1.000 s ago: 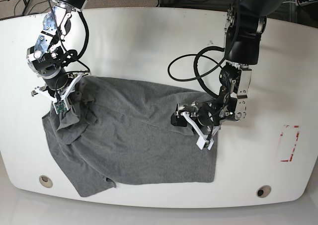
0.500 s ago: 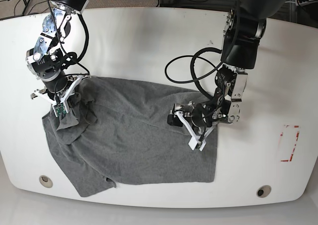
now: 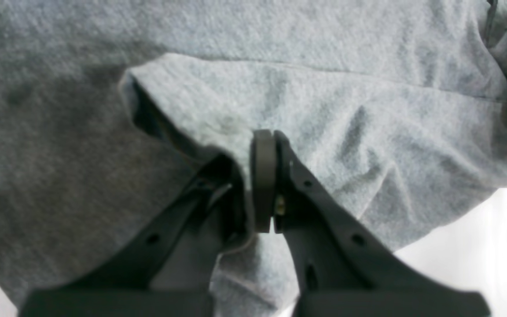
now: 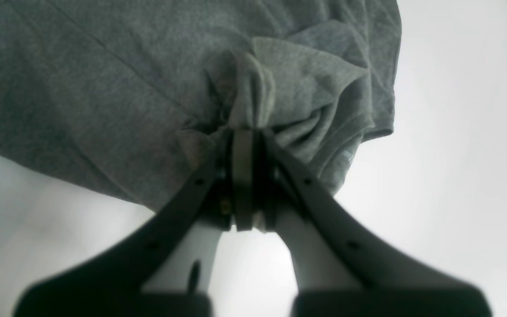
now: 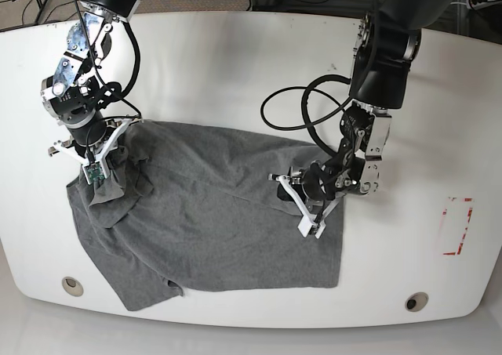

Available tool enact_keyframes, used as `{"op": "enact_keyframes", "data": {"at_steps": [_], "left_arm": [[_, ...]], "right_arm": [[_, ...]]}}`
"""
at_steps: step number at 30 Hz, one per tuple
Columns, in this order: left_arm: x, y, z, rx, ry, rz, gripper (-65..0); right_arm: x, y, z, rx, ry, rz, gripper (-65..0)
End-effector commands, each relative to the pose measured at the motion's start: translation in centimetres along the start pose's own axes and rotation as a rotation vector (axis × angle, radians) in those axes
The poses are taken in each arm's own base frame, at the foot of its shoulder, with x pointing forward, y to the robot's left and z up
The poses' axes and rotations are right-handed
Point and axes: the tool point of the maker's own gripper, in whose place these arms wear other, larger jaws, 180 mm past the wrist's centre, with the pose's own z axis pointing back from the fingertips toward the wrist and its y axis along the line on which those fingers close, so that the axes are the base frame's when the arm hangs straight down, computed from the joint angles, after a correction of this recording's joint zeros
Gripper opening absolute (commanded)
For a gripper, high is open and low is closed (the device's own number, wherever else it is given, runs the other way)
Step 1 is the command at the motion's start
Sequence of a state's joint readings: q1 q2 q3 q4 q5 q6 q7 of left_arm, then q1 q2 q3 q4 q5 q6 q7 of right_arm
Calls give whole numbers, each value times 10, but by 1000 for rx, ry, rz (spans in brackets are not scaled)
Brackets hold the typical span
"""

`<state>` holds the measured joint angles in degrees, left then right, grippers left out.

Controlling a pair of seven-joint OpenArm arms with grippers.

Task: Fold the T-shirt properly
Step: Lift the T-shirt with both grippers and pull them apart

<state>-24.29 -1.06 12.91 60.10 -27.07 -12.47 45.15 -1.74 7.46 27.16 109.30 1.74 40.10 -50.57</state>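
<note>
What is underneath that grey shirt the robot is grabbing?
The T-shirt lies on a white table, which shows all around it. Whatever sits directly beneath the cloth is covered. Both the left claw and right claw pinch its fabric.

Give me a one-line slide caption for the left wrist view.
Left gripper pinched shut on a raised fold of the heather-grey T-shirt near its edge on the white table.

The right gripper (image 4: 247, 145) pinches a bunched fold of the grey T-shirt (image 4: 104, 88). White table (image 4: 447, 154) lies beside the cloth.

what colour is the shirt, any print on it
Plain heather grey T-shirt, no print visible; it shows best in the base view.
</note>
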Motion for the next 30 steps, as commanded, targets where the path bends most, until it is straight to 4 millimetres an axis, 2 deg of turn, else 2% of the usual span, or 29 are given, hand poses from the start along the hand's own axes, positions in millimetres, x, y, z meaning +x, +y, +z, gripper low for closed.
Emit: {"op": "enact_keyframes", "data": {"at_steps": [1,5,15,20,23,30], "left_arm": [[34,-8,9,-22,-88,-24,-650],[59,-7,32,-6,-171,-81,-650],[77,-3,86,26,-334,-127,-650],[89,16,122,86,-420,-141,-650],[97,20,141,105,-466,-168,-650],[122,29,191,168,-576,-262,-650]], "right_arm": [[17,-7,4,-15,-58,9,-648],[18,-7,5,-17,-62,11,-648],[21,-9,5,-21,-69,11,-648],[35,-17,4,-39,-100,11,-648],[48,-23,4,-55,-125,15,-648],[88,-46,8,-105,-207,40,-648]]}}
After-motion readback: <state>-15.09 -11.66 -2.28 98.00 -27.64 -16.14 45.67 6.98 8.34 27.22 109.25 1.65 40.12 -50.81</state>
